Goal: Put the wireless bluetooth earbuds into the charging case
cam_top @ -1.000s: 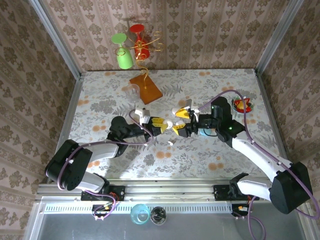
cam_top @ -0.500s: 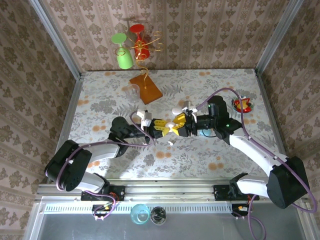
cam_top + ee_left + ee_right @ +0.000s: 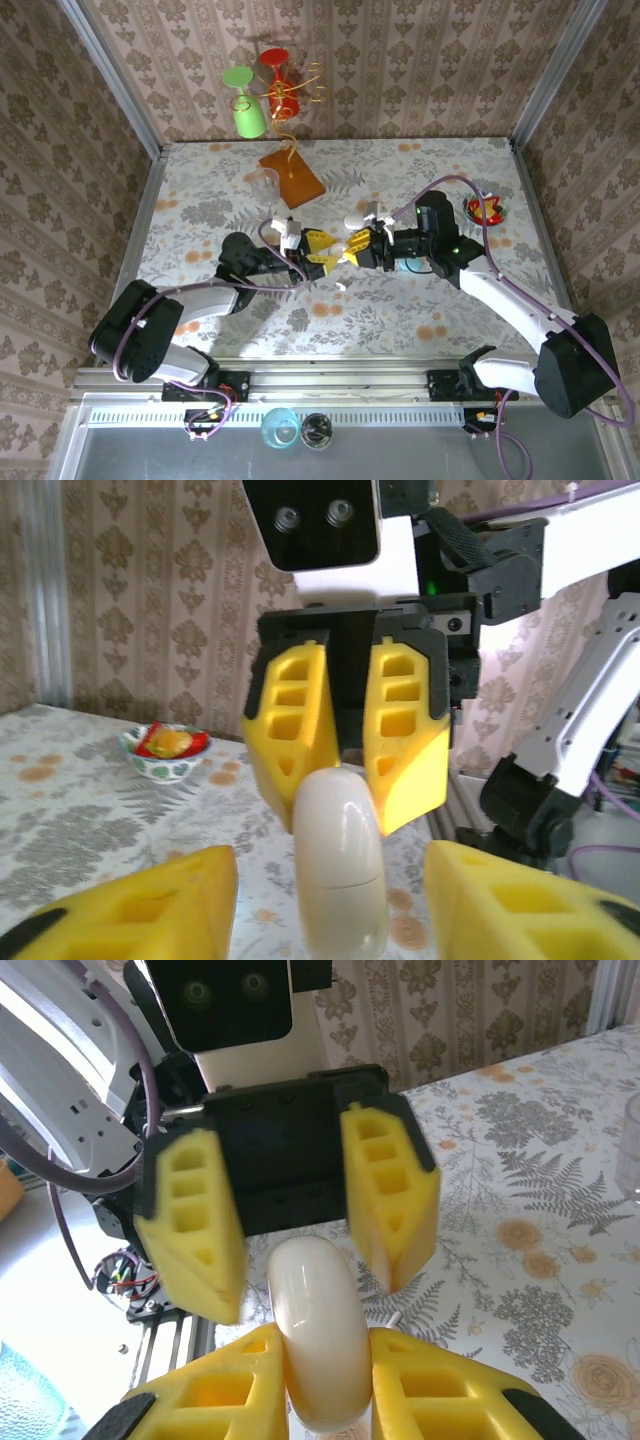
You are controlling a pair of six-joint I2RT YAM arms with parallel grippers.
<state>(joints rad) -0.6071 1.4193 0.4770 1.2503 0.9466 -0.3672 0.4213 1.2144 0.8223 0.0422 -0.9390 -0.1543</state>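
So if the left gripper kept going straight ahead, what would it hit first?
Likely the white case, standing between the open jaws of the left gripper; just behind, the right gripper grips it.

Both arms are reaching in from their bases at the near edge toward the middle of the counter. Their wrists are pointing at each other, so the two grippers are meeting tip to tip. The left arm is angling in from the left, and the left gripper is holding its yellow fingers spread wide. They are flanking the white charging case with a gap showing on either side. The right arm is stretching in from the right, and the right gripper is pinching that case between its own yellow fingers, with both inner faces pressing against its sides.
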